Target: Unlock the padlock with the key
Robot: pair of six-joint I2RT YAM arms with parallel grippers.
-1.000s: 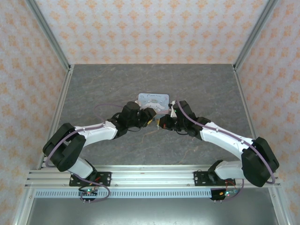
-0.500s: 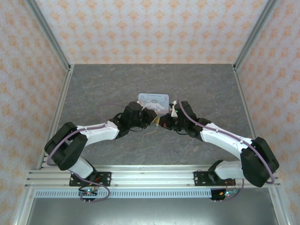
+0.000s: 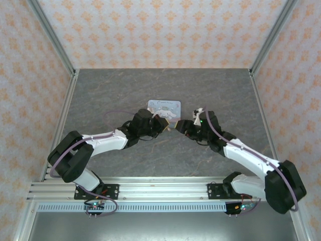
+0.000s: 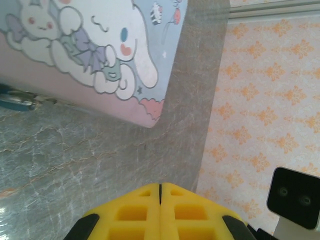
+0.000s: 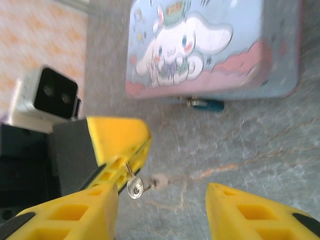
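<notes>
The key [image 5: 133,185] dangles from the tips of my left fingers [image 5: 127,155], which are pressed fully together on its upper end. It looks tiny, thin, stiff and slick, so I judge it will twist easily. The hold belongs on its flat head, with the blade left free. The padlock [image 5: 206,104] hangs at the front edge of the tin [image 5: 210,45], well apart from the key. Small and light, it will likely swing unless its body is steadied. My right fingers [image 5: 240,210] stand partly open and empty above the worktop [image 5: 260,145].
</notes>
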